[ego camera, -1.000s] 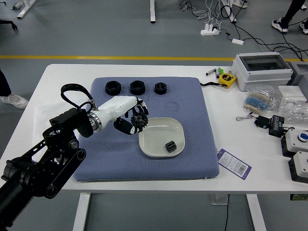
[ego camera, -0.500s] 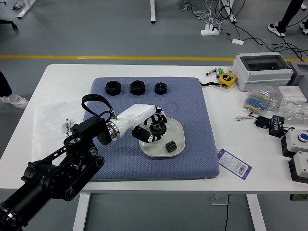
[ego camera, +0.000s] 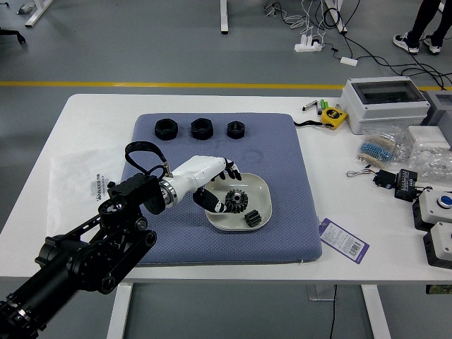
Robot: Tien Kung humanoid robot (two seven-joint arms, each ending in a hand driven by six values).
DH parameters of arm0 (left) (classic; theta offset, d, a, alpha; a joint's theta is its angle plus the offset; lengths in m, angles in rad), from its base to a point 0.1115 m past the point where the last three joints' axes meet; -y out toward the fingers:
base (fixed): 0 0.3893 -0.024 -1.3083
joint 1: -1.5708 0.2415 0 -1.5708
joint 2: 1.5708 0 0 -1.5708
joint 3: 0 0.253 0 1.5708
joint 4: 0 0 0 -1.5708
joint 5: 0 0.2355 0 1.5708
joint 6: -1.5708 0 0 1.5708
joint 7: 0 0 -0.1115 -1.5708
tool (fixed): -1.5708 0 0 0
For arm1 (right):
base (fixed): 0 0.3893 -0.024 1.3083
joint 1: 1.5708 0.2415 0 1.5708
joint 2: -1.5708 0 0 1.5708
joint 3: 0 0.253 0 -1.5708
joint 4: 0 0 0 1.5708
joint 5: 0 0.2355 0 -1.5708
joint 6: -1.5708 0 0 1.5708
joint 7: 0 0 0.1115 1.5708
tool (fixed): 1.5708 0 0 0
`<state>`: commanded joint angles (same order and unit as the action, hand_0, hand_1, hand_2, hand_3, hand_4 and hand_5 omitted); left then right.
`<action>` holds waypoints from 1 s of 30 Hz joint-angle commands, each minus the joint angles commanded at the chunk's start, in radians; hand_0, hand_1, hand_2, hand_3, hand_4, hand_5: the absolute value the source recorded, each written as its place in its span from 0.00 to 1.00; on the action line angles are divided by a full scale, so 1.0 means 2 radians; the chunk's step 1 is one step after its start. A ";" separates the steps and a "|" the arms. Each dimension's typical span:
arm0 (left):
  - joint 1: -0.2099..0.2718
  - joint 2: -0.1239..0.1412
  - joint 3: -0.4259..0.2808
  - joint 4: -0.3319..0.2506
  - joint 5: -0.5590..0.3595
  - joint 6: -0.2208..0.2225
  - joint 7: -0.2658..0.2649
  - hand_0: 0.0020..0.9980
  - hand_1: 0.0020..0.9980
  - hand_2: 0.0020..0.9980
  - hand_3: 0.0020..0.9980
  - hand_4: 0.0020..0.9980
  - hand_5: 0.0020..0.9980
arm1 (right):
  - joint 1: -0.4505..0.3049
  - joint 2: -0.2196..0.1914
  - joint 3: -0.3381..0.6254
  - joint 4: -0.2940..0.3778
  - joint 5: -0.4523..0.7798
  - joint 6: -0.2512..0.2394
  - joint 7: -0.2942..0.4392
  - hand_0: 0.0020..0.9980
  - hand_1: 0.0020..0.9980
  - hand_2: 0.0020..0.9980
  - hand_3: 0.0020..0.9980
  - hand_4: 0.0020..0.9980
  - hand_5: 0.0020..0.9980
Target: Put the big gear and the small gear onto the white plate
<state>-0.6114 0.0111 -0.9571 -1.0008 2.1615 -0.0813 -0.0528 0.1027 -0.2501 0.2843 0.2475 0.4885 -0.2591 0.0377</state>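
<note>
At the left of the white table [ego camera: 78, 247], a thin white sheet [ego camera: 74, 191] with print lies flat. The left arm [ego camera: 106, 244] reaches in over the blue textured mat [ego camera: 286, 233], its left hand [ego camera: 194, 174] above the left side of the white plate [ego camera: 263, 185]. The hand is open—thumb and fingers parted, gripping nothing. Three black cylindrical parts [ego camera: 202, 128] stand in a row along the mat's far side. The big gear [ego camera: 236, 201] rests on the plate, just beside the thumb; the small gear [ego camera: 253, 218] lies on the plate too, to its right and nearer the robot. Rightward come a purple-edged label [ego camera: 344, 241], a yellow tape measure [ego camera: 332, 117], a white-and-grey box [ego camera: 385, 102]—then clear plastic bags [ego camera: 429, 164].
</note>
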 joint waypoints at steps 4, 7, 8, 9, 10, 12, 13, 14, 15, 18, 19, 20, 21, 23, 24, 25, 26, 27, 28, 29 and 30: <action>0.005 0.002 -0.008 -0.007 0.002 0.018 0.000 0.52 0.67 0.74 0.74 1.00 0.25 | -0.002 0.000 0.001 0.000 -0.001 0.000 0.000 0.64 0.63 0.72 0.59 0.85 0.71; 0.012 0.004 -0.029 -0.023 0.001 0.030 -0.004 0.51 0.66 0.73 0.74 1.00 0.27 | -0.003 0.001 0.003 0.000 -0.004 -0.001 -0.002 0.64 0.63 0.72 0.59 0.85 0.71; 0.015 0.005 -0.038 -0.028 0.000 0.033 -0.005 0.51 0.66 0.73 0.74 1.00 0.27 | -0.003 0.001 0.003 0.000 -0.005 -0.001 -0.002 0.64 0.63 0.72 0.59 0.85 0.71; 0.018 0.005 -0.044 -0.032 -0.002 0.037 -0.007 0.51 0.66 0.73 0.74 1.00 0.27 | -0.003 0.001 0.003 0.000 -0.004 -0.001 -0.002 0.64 0.63 0.72 0.59 0.85 0.71; 0.022 0.005 -0.055 -0.039 -0.004 0.043 -0.010 0.51 0.66 0.73 0.74 1.00 0.27 | -0.004 0.001 0.003 0.000 -0.004 -0.001 -0.002 0.64 0.63 0.72 0.59 0.85 0.71; 0.036 0.003 -0.081 -0.053 -0.024 0.062 -0.016 0.51 0.66 0.73 0.74 1.00 0.27 | -0.004 0.001 0.003 0.000 -0.003 -0.001 -0.001 0.64 0.63 0.72 0.59 0.85 0.71; 0.045 0.002 -0.095 -0.061 -0.039 0.073 -0.020 0.51 0.64 0.71 0.67 1.00 0.25 | -0.005 0.001 0.003 0.000 -0.004 -0.001 -0.001 0.64 0.63 0.72 0.59 0.85 0.71; 0.050 0.001 -0.106 -0.064 -0.057 0.079 -0.021 0.51 0.64 0.71 0.67 1.00 0.25 | -0.005 0.001 0.003 0.000 -0.004 -0.001 -0.001 0.64 0.63 0.72 0.59 0.85 0.71; 0.062 -0.001 -0.121 -0.073 -0.076 0.092 -0.025 0.51 0.64 0.71 0.67 1.00 0.25 | -0.006 0.001 0.002 0.000 -0.003 0.000 -0.001 0.64 0.63 0.72 0.59 0.85 0.71; 0.082 -0.004 -0.151 -0.086 -0.136 0.108 -0.031 0.51 0.64 0.71 0.67 1.00 0.25 | -0.006 0.001 0.001 0.000 -0.001 0.001 0.000 0.64 0.63 0.72 0.59 0.85 0.71; 0.086 -0.005 -0.155 -0.089 -0.157 0.108 -0.031 0.51 0.61 0.67 0.61 0.94 0.27 | -0.006 0.001 0.000 -0.001 0.000 0.001 0.000 0.64 0.63 0.72 0.59 0.85 0.71; 0.103 -0.006 -0.171 -0.099 -0.180 0.104 -0.033 0.51 0.61 0.67 0.61 0.94 0.27 | -0.006 0.001 -0.001 -0.001 0.002 0.002 0.001 0.64 0.63 0.72 0.59 0.85 0.71; 0.109 -0.006 -0.177 -0.102 -0.199 0.103 -0.033 0.51 0.61 0.67 0.61 0.94 0.27 | -0.006 0.001 -0.002 -0.001 0.003 0.002 0.001 0.64 0.63 0.72 0.59 0.85 0.71; 0.130 -0.006 -0.189 -0.114 -0.241 0.093 -0.029 0.51 0.61 0.67 0.61 0.94 0.27 | -0.005 0.000 -0.004 -0.001 0.007 0.004 0.002 0.64 0.63 0.72 0.59 0.85 0.71; 0.140 -0.006 -0.192 -0.120 -0.261 0.089 -0.026 0.51 0.61 0.67 0.61 0.94 0.27 | -0.005 0.000 -0.005 -0.001 0.008 0.004 0.003 0.64 0.63 0.72 0.59 0.85 0.71; 0.145 -0.006 -0.195 -0.124 -0.284 0.085 -0.024 0.58 0.63 0.71 0.64 0.93 0.35 | -0.005 0.000 -0.005 -0.001 0.009 0.004 0.003 0.64 0.63 0.72 0.59 0.85 0.71; 0.159 -0.005 -0.199 -0.134 -0.306 0.073 -0.020 0.58 0.63 0.71 0.64 0.93 0.35 | -0.004 0.000 -0.007 -0.001 0.012 0.005 0.004 0.64 0.63 0.72 0.59 0.85 0.71; 0.165 -0.004 -0.201 -0.137 -0.326 0.068 -0.018 0.58 0.63 0.71 0.64 0.93 0.35 | -0.004 0.000 -0.007 -0.001 0.013 0.006 0.004 0.64 0.63 0.72 0.59 0.85 0.71; 0.171 -0.003 -0.202 -0.142 -0.345 0.063 -0.018 0.58 0.63 0.71 0.64 0.93 0.35 | -0.004 0.000 -0.008 -0.001 0.013 0.006 0.004 0.64 0.63 0.72 0.59 0.85 0.71; 0.178 0.000 -0.204 -0.148 -0.368 0.057 -0.018 0.58 0.63 0.71 0.64 0.93 0.35 | -0.004 0.000 -0.008 -0.001 0.013 0.006 0.004 0.64 0.63 0.72 0.59 0.85 0.71; 0.184 0.002 -0.206 -0.153 -0.388 0.053 -0.018 0.58 0.63 0.71 0.64 0.93 0.35 | -0.003 0.000 -0.008 -0.001 0.013 0.007 0.004 0.64 0.63 0.72 0.59 0.85 0.71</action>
<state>-0.2444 0.0153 -1.3683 -1.3067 1.3861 0.0248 -0.0897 0.0963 -0.2511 0.2687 0.2450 0.5146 -0.2460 0.0460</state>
